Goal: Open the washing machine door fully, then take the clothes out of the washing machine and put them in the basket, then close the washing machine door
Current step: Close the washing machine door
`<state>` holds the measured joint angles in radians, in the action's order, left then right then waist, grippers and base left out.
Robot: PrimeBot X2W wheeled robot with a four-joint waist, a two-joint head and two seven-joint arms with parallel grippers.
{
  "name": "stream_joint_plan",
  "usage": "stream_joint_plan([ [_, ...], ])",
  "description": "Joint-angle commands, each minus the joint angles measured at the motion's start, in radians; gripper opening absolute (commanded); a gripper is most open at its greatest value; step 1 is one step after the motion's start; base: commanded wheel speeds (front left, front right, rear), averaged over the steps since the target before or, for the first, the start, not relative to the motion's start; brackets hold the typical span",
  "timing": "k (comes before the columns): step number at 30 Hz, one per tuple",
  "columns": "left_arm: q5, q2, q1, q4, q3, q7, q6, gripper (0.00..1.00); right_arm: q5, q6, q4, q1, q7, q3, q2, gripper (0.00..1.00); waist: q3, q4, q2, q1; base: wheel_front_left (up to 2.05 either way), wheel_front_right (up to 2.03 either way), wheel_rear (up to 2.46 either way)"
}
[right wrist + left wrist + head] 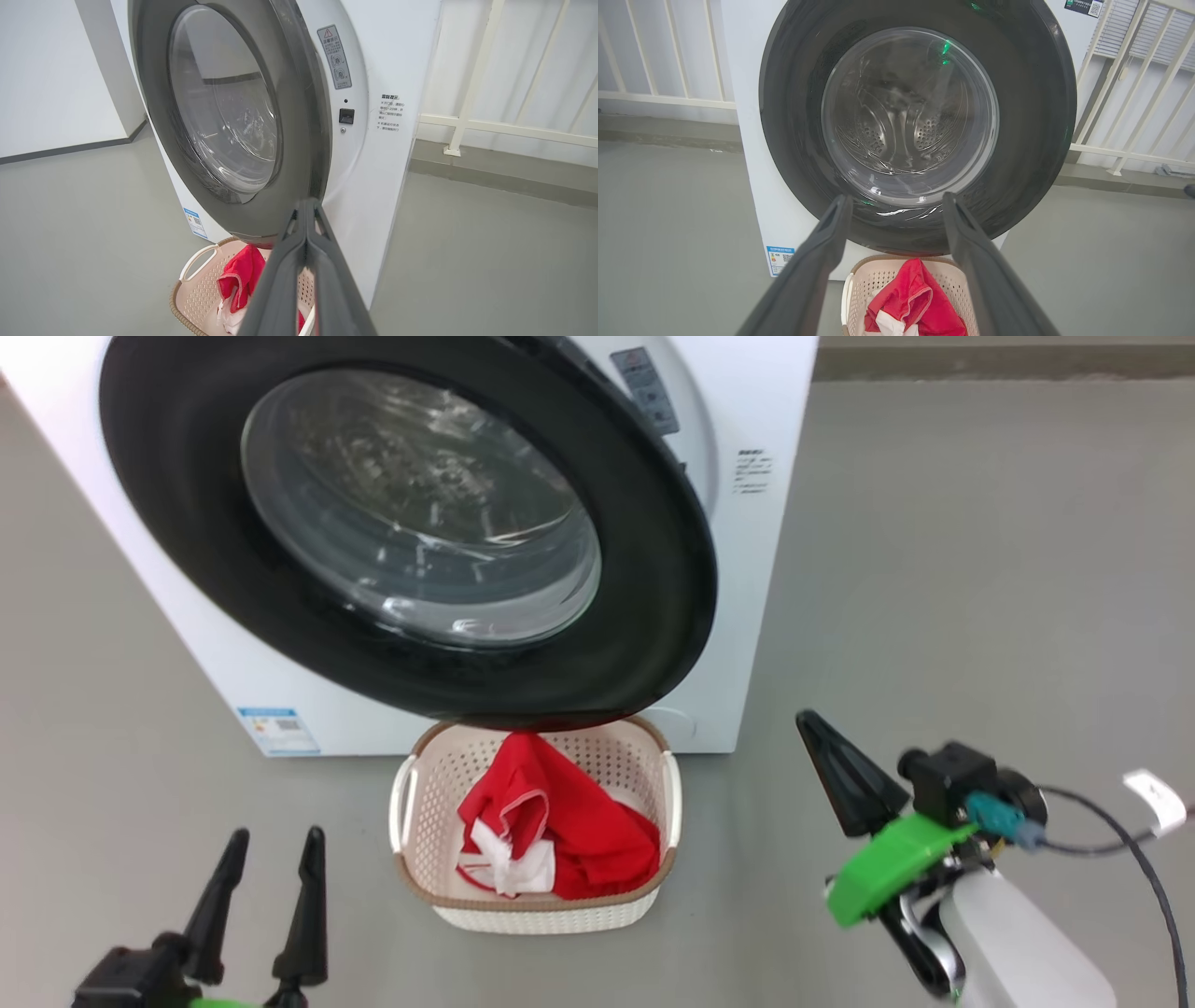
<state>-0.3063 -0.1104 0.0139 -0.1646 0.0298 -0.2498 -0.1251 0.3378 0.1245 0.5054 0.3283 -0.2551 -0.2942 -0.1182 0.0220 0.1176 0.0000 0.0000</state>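
Washing machine door (653,569) ajar above the loaded basket (420,775) — left gripper (271,859) spread and empty, right gripper (810,723) pinched together on nothing.

The right wrist view catches what the head-on views hide: the door's free edge stands off the white front of the washing machine (766,523), baring a warning sticker (334,57) and a dark latch slot (346,115). The left wrist view looks straight through the glass to the perforated drum (906,126). The glass faces the robot, with the free edge on its right. The red clothes (579,821) lie heaped in the basket, which sits on the floor (934,569) close against the machine's foot, under the door's lower rim, handles to left and right — which way its long axis runs I cannot tell. The floor is smooth and grey. A blue label (277,730) sits low on the machine's front, and a white railing (490,126) runs along behind.
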Motion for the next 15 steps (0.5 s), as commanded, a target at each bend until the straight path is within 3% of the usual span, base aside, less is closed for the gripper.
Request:
stream_joint_plan([
  [1, -0.015, -0.005, 0.053, 0.034, 0.026, -0.012, -0.006, 1.00, 0.021, 0.006, 0.002, 0.064, -0.007, -0.036, -0.003, 0.00, 0.034, 0.036, 0.0000, 0.0000, 0.00, 0.00, 0.00],
  [15, -0.046, 0.018, 0.105, 0.058, -0.023, -0.012, -0.006, 1.00, 0.126, 0.006, 0.193, 0.340, -0.007, -0.201, -0.030, 0.00, 0.111, 0.157, 0.0000, 0.0000, 0.00, 0.00, 0.00],
])
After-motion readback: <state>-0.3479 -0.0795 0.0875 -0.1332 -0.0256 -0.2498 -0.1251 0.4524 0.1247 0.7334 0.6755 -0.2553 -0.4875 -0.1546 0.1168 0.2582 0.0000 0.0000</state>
